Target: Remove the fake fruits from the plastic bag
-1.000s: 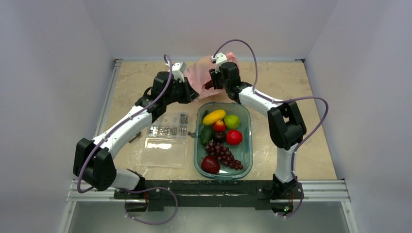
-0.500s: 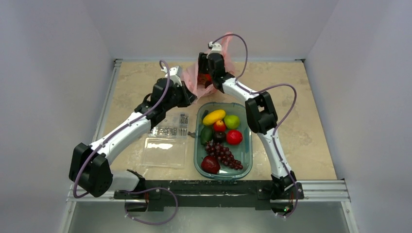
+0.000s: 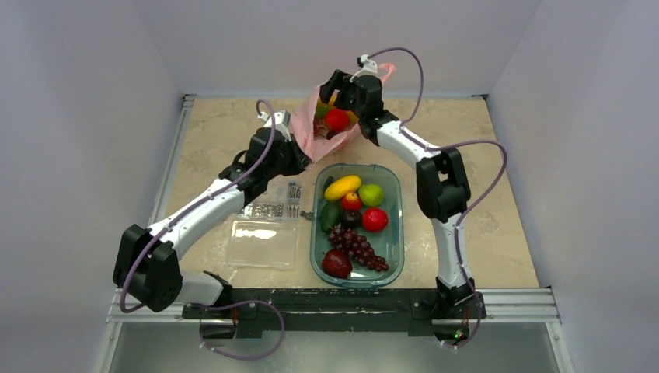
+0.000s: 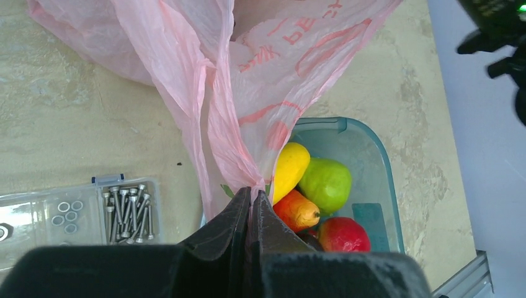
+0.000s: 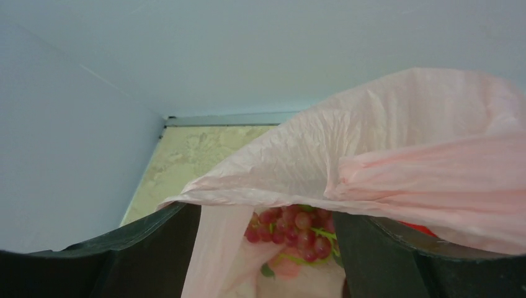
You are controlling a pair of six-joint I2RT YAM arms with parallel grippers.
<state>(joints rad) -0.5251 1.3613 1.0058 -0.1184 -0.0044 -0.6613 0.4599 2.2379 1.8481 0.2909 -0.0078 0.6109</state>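
The pink plastic bag [image 3: 315,128] stands at the back of the table with its mouth pulled open. Fake fruits show inside it: a red one [image 3: 336,118], a yellow one [image 3: 330,99] and a green one [image 3: 320,109]. My left gripper [image 3: 301,152] is shut on a bunched fold of the bag [image 4: 236,93], its fingertips [image 4: 253,194] pinching the film. My right gripper [image 3: 343,87] hovers over the bag's far rim, jaws wide apart. In the right wrist view the bag's edge [image 5: 372,155] drapes across that gripper [image 5: 267,217], with a reddish grape bunch [image 5: 298,233] below.
A green tray [image 3: 395,237] in front of the bag holds several fruits, among them a yellow one [image 4: 290,166], a green one [image 4: 326,184] and dark purple grapes [image 3: 359,247]. A clear box of screws [image 3: 272,203] and its lid [image 3: 264,242] lie left of the tray.
My right arm has swung from the bag's near side up to its far rim and its jaws have spread. The bag's mouth now gapes and fruits show. The left gripper kept its hold.
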